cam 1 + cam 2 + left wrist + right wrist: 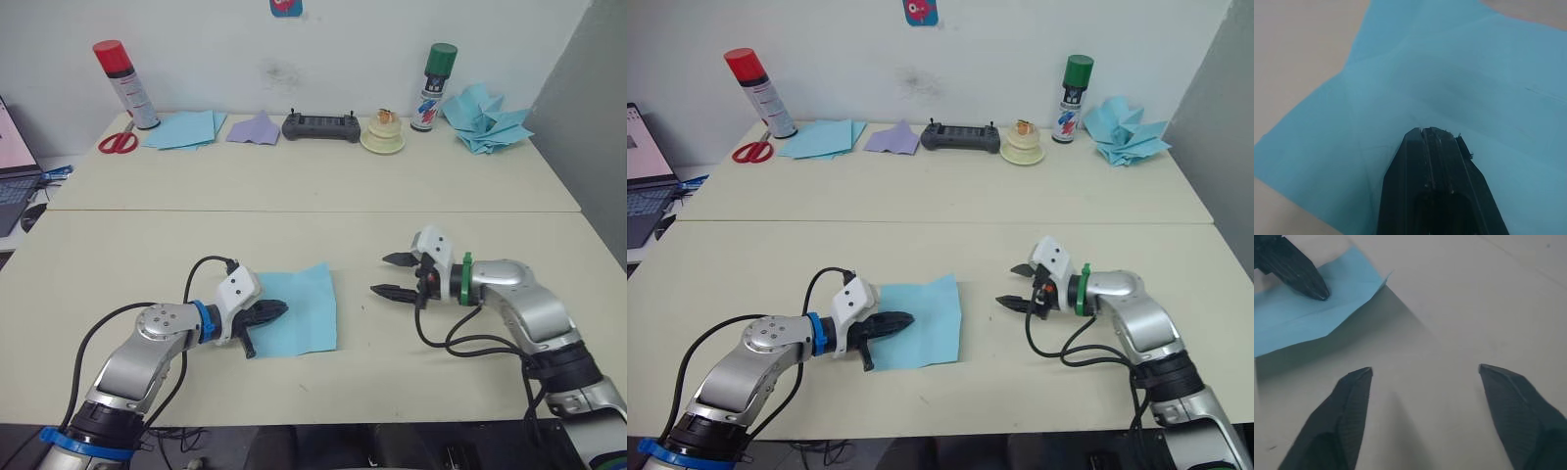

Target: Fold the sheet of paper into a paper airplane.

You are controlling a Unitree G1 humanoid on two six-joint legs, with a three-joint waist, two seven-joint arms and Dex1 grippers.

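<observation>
The sheet of paper [302, 305] lies light blue and mostly flat on the near table, with faint creases [1400, 73]. Its far right corner [1378, 281] lifts a little off the surface. My left gripper [274, 310] is shut, and its tips rest on top of the sheet near its middle; the left wrist view shows the two fingers [1432, 147] pressed together over the paper. My right gripper [390, 275] hovers open, a short way right of the sheet, with nothing between its fingers [1352, 387]. The paper airplane is out of view.
Along the far table edge stand a red spray can [125, 83], scissors [118, 142], a stack of light-blue sheets [184, 128], a lavender paper piece [255, 128], a black controller [320, 126], a cream dish [382, 132], a green spray can [433, 86] and a heap of blue darts [487, 117]. A laptop [12, 176] sits far left.
</observation>
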